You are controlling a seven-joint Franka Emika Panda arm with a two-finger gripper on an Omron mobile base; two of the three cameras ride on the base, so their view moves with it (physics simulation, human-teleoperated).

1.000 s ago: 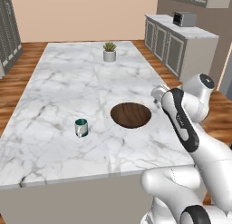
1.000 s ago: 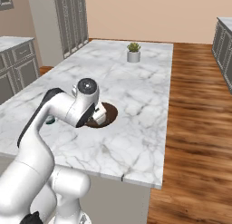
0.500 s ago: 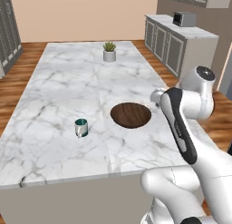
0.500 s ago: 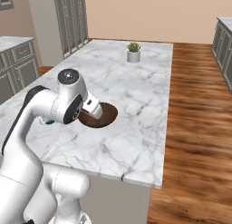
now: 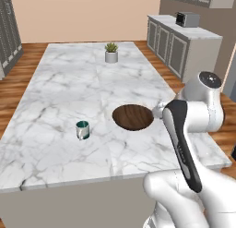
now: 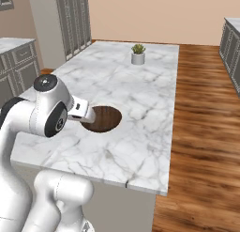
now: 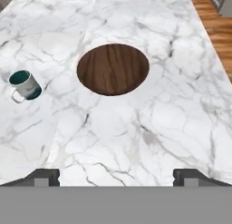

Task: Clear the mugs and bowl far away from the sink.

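- Hand view: our gripper is spread wide, empty, above the marble island.
- Bowl lies ahead; mug sits well left.
- Approach step, we judge; next we descend onto the bowl rim.

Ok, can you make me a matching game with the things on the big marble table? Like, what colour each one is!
Things:
1. bowl
2. mug
3. plant pot
4. table

Colours:
A. white with grey veins
B. dark brown wood
C. pale grey, green leaves on top
D. glossy white-grey, teal inside

Pairs: 1-B, 2-D, 3-C, 4-A
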